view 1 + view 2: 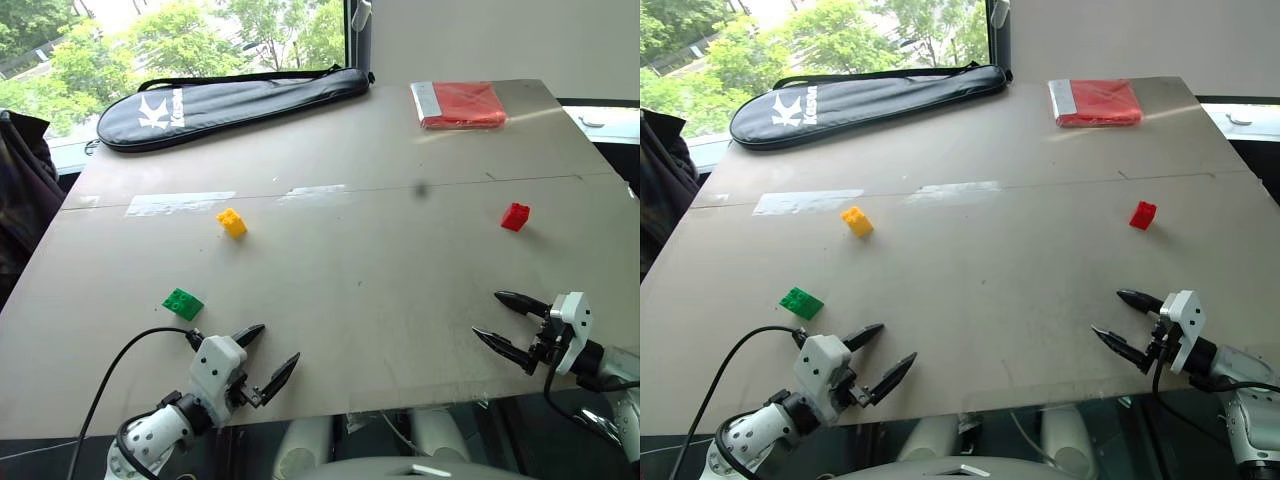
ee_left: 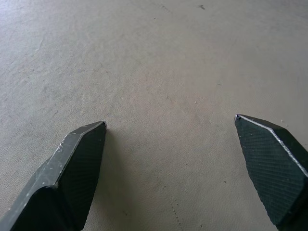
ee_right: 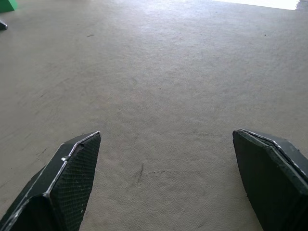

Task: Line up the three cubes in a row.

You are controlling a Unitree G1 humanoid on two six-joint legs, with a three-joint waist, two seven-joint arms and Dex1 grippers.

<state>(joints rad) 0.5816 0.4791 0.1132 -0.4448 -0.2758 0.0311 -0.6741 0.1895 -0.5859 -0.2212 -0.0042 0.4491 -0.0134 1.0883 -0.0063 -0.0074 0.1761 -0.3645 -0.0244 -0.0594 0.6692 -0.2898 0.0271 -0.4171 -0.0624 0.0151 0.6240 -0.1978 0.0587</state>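
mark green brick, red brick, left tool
green brick [image 1: 183,303]: left eye view, studded top face.
red brick [image 1: 515,216]: left eye view, front face.
left tool [image 1: 268,352]: left eye view, midway between open fingertips.

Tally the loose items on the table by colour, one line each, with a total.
Red: 2, small red studded plastic brick and flat red packet
Green: 1, small green studded plastic brick
Yellow: 1, small yellow studded plastic brick
Black: 1, long black zipped racket bag
Total: 5
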